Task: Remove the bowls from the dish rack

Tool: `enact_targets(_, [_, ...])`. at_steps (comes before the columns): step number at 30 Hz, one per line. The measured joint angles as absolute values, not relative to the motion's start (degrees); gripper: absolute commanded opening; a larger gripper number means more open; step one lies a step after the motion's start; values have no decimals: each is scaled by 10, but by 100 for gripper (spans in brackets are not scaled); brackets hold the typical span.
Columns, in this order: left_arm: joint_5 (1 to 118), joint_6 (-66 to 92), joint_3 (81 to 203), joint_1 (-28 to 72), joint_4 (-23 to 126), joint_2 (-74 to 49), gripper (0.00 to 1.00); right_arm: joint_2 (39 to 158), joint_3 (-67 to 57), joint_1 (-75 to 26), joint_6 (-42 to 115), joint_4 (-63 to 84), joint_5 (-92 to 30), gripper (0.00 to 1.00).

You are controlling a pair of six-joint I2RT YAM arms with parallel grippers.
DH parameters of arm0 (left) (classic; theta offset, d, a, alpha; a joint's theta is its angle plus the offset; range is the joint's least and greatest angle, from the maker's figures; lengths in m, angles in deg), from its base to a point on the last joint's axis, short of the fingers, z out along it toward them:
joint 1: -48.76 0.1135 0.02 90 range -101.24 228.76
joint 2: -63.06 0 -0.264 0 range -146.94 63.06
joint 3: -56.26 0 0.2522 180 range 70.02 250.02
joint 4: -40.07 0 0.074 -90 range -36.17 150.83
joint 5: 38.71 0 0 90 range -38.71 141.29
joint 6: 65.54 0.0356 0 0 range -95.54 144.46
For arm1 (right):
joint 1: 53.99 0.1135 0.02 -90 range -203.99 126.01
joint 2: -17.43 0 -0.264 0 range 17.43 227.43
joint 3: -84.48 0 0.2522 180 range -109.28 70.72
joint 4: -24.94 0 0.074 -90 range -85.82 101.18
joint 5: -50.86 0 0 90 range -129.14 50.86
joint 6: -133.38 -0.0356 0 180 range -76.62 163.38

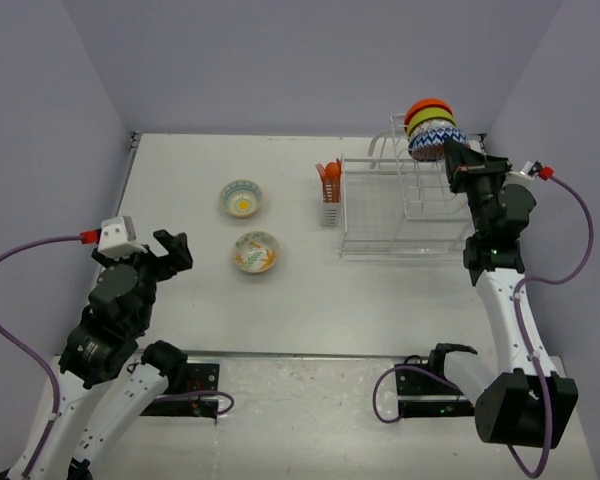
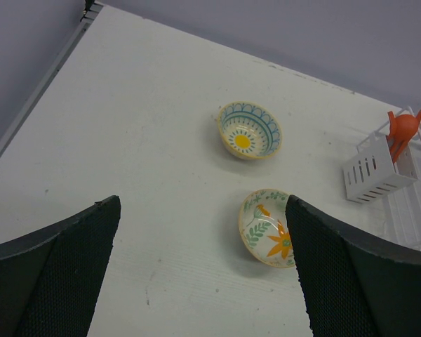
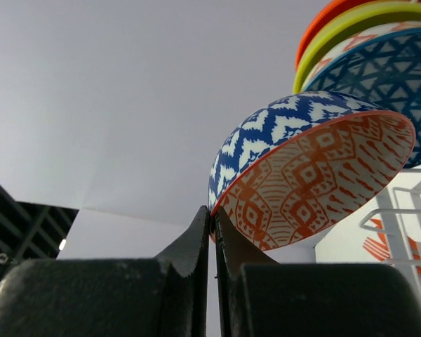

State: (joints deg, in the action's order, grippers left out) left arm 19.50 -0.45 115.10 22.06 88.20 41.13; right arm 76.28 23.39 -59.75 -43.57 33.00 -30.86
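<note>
The white wire dish rack (image 1: 400,205) stands at the back right. My right gripper (image 1: 450,152) is shut on the rim of a bowl (image 3: 316,168) that is blue-and-white zigzag outside and red-brown patterned inside, held at the rack's tall section. Behind it stand a blue mosaic bowl (image 3: 400,77), a yellow-green bowl (image 3: 351,28) and an orange bowl (image 1: 427,106). Two bowls sit on the table: a blue-scalloped one with a yellow centre (image 1: 241,198) and a white one with an orange flower (image 1: 255,251). My left gripper (image 1: 170,250) is open and empty near the table's left front.
A white slotted utensil holder with orange utensils hangs on the rack's left side; it also shows in the left wrist view (image 2: 382,165). Grey walls close the back and both sides.
</note>
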Motion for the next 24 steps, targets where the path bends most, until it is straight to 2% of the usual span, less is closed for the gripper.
enact_targets(6, [190, -5, 1151, 221, 882, 420, 100, 731, 221, -596, -427, 334, -259, 0])
enact_targets(11, [181, -6, 1151, 221, 882, 421, 100, 729, 133, -557, -342, 290, -201, 0])
enact_targets(19, [142, -26, 1151, 221, 894, 446, 100, 738, -51, -347, -81, 138, -118, 0])
enact_targets(24, [108, -41, 1151, 221, 898, 484, 100, 788, -134, -222, 98, -11, -150, 0])
